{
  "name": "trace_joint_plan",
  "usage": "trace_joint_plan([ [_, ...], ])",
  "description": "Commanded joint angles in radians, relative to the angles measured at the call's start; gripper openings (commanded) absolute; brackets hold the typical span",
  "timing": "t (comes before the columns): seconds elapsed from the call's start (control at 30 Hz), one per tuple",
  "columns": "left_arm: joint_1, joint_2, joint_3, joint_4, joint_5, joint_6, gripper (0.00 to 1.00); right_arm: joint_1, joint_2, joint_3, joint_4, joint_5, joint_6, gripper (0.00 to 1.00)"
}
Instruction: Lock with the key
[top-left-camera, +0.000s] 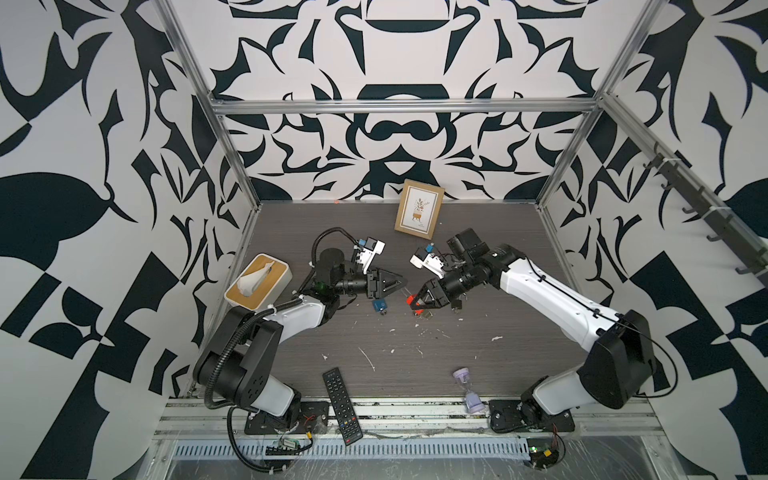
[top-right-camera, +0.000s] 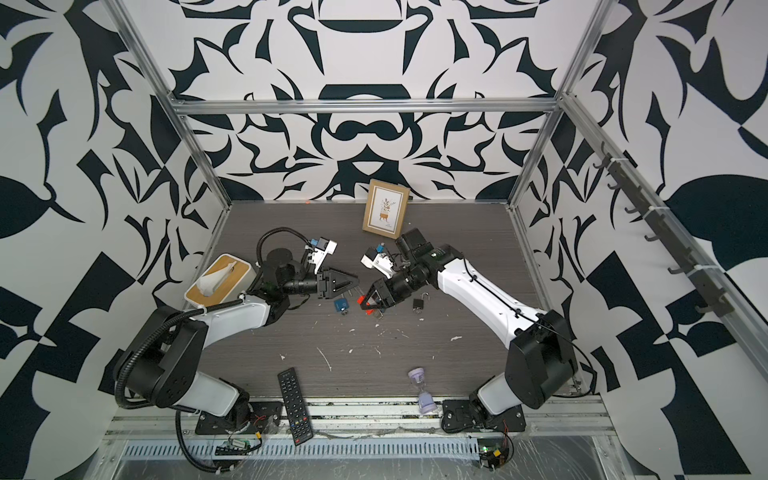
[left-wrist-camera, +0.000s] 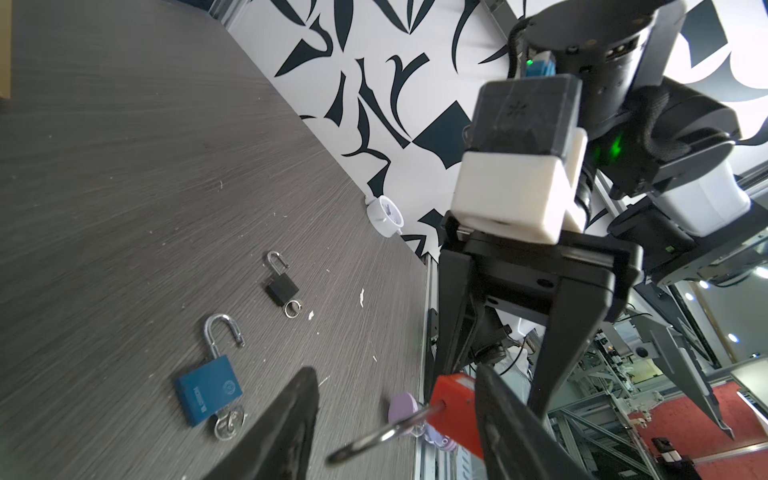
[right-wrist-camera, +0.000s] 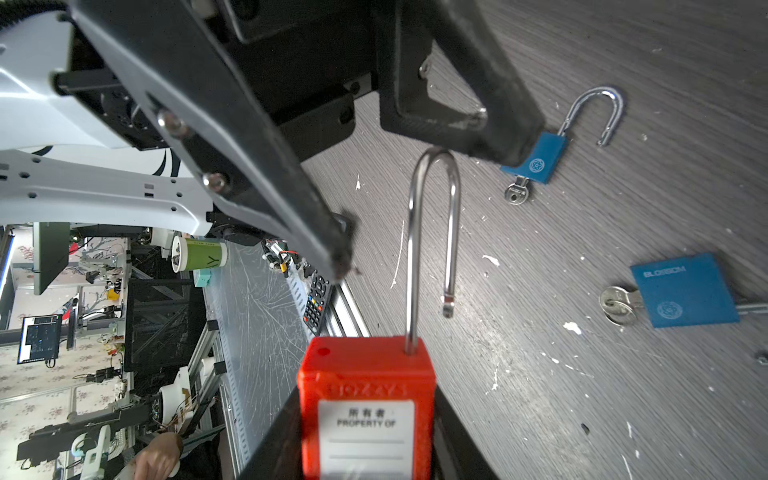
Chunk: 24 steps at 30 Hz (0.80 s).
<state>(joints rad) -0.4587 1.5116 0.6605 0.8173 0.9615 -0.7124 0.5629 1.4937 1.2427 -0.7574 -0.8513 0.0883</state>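
Grey wood-grain surface (top-left-camera: 291, 224) (top-right-camera: 332, 216) spans the middle of both top views. At its left edge sits a tissue box (top-left-camera: 272, 269) with a wooden lid. Next comes the left end effector (top-left-camera: 399, 284), turned on its side, so from above its gap cannot be read. The right wrist view settles it: the fingers (right-wrist-camera: 266, 178) stand apart, the bend of a steel shackle (right-wrist-camera: 411, 257) between them with a clear gap on one side. Whether the other finger touches it I cannot tell. Just beside that end effector lies a blue padlock (top-left-camera: 378, 305), and the right wrist view adds its key (right-wrist-camera: 515, 193) in the base and its own hoop swung open. That view alone reveals a second blue padlock (right-wrist-camera: 685, 291), also keyed, which I cannot pick out from above. The left wrist view has one blue lock (left-wrist-camera: 208, 390); which of the two I cannot tell.

Mid-surface, held off it, is the red padlock (right-wrist-camera: 365, 399), the shackle's owner: unlatched, the short leg hanging free of the body. The right end effector (top-left-camera: 415, 302) is clamped on the red body; from above only slivers of red show. Further right a black padlock (top-right-camera: 417, 304) lies open near the right arm, and only the left wrist view catches a white clock (left-wrist-camera: 384, 216) against the wall.
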Motion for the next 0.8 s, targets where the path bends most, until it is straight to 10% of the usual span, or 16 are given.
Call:
trace_joint_plan([
  [0.0,-0.002,0.009,-0.007,0.077,0.039,-0.038,0.57,0.006,0.006,0.044,0.034,0.010,0.008,0.00],
  [0.77,-0.008,0.059,0.045,0.041,0.016,-0.073,0.28,0.019,-0.054,-0.006,0.130,0.181,0.002,0.00],
])
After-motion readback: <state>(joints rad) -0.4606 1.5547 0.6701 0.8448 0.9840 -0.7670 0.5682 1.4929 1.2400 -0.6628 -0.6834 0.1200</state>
